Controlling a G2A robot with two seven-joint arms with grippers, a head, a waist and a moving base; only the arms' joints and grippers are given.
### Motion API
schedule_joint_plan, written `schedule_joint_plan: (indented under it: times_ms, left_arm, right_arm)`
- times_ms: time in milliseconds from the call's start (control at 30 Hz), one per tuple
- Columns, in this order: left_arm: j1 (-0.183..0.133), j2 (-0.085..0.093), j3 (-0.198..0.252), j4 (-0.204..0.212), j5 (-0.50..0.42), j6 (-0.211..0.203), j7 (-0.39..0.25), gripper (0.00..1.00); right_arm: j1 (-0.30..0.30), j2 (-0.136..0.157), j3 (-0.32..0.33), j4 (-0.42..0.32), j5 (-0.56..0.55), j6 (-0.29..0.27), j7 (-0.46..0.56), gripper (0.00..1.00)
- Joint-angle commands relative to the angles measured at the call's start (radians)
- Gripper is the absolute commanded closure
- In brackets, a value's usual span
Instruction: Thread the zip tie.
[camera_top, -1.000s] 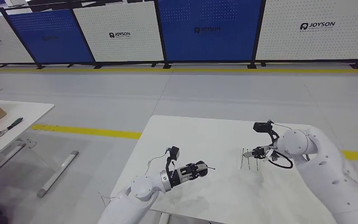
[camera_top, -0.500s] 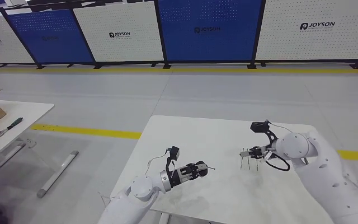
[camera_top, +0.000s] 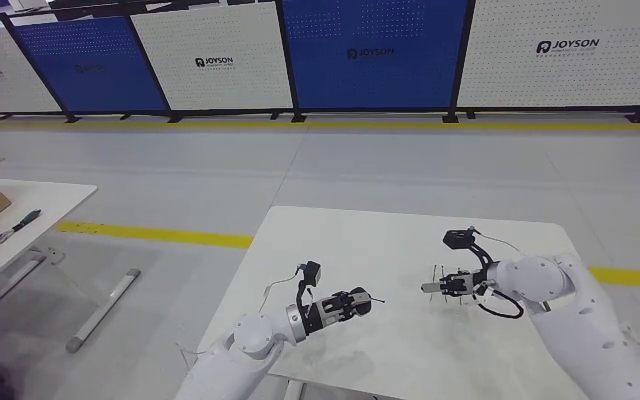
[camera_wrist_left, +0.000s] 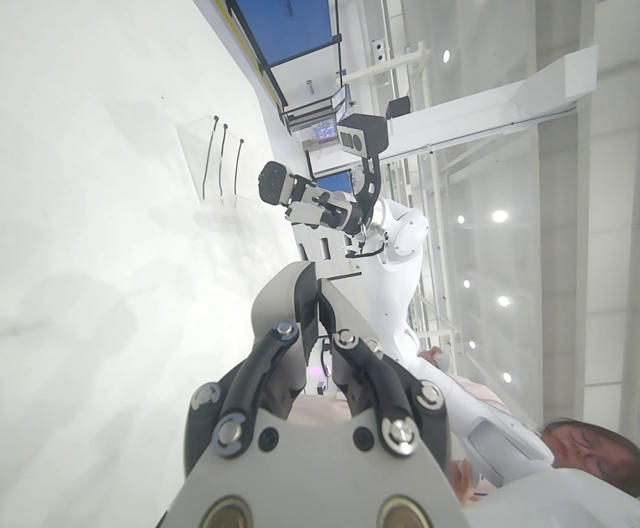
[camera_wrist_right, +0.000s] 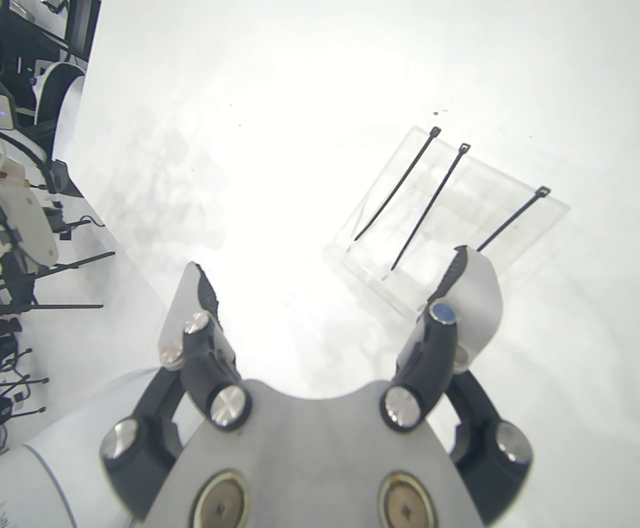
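Zip ties (camera_wrist_right: 429, 207) — three — lie unthreaded on a clear plate (camera_wrist_right: 475, 200) near table (camera_top: 340, 240) centre; right gripper (camera_wrist_right: 330, 261) hovers over them, jaws spread, nothing lifted. Left gripper (camera_wrist_left: 316, 285), at their 9 o'clock, sits pinched together.

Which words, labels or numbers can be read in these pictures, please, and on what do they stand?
White wall panels: a company logo on each, no other text.
Blue wall panel: a dark logo, too faint to read.
Zip ties, clear plate, table: no print at all.
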Motion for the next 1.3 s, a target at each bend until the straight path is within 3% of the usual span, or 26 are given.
schedule_joint_plan:
  times_ms: [0,167,400,500,1000,1167,1267]
  left_arm:
    - [0.0,0.0,0.0,0.0,0.0,0.0,0.0,1.0]
    - [0.0,0.0,0.0,0.0,0.0,0.0,0.0,1.0]
    - [0.0,0.0,0.0,0.0,0.0,0.0,0.0,1.0]
    - [0.0,0.0,0.0,0.0,0.0,0.0,0.0,1.0]
    - [0.0,0.0,0.0,0.0,0.0,0.0,0.0,1.0]
    - [0.0,0.0,0.0,0.0,0.0,0.0,0.0,1.0]
    - [0.0,0.0,0.0,0.0,0.0,0.0,0.0,1.0]
  right_arm:
    - [0.0,0.0,0.0,0.0,0.0,0.0,0.0,0.0]
    - [-0.003,0.0,0.001,-0.002,0.003,-0.001,-0.008,0.0]
    - [-0.058,0.01,0.046,-0.06,0.026,-0.042,-0.149,0.0]
    - [-0.034,-0.002,0.019,-0.035,0.01,0.051,-0.169,0.0]
    - [-0.028,-0.007,0.0,-0.03,-0.015,0.073,-0.186,0.0]
    - [0.02,-0.023,-0.043,0.013,-0.073,0.161,-0.175,0.0]
    - [0.056,-0.039,-0.063,0.057,-0.032,0.142,-0.172,0.0]
